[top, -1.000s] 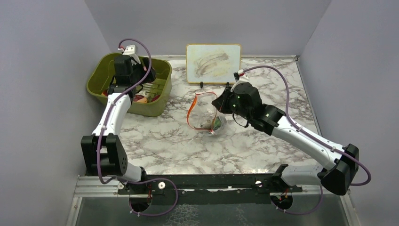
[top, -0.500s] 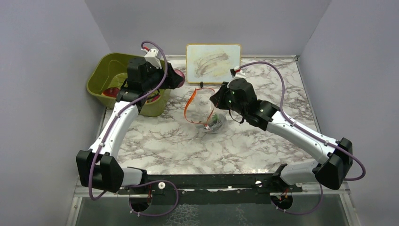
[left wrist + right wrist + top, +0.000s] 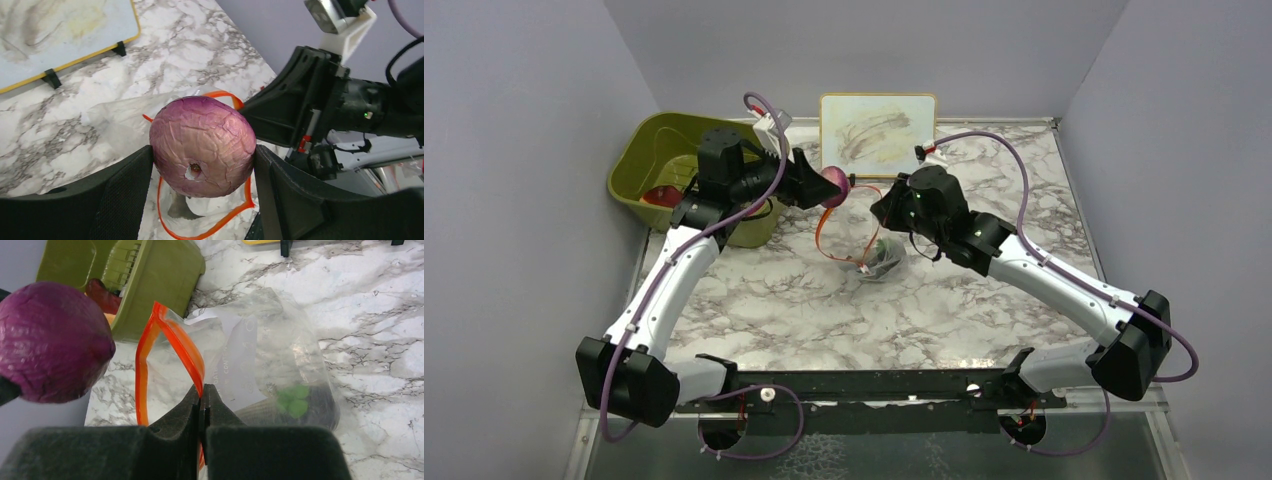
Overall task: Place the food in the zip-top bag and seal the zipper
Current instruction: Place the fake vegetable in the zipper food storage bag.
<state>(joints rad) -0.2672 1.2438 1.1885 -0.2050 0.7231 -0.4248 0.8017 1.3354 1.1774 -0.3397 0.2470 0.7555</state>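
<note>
My left gripper [image 3: 826, 188] [image 3: 202, 167] is shut on a round pink-purple piece of food [image 3: 835, 187] [image 3: 202, 142] [image 3: 50, 342], held in the air just above and left of the bag's mouth. The clear zip-top bag [image 3: 879, 258] [image 3: 270, 345] lies on the marble table with its mouth lifted and spread. My right gripper [image 3: 884, 213] [image 3: 201, 394] is shut on the orange-red zipper [image 3: 823, 236] [image 3: 222, 224] [image 3: 184, 347] on the mouth's right side. Green and dark food pieces [image 3: 296, 401] lie in the bag's bottom.
The olive-green bin [image 3: 637, 160] [image 3: 162, 282] stands at the back left with a red piece [image 3: 662, 196] [image 3: 102, 296] inside. A yellow-framed board [image 3: 877, 135] [image 3: 55, 35] leans at the back wall. Grey walls close in the table on three sides.
My left arm has come up out of the bin with the pink-purple piece and swung right to the bag's mouth. The right gripper barely moved, still holding the zipper.
</note>
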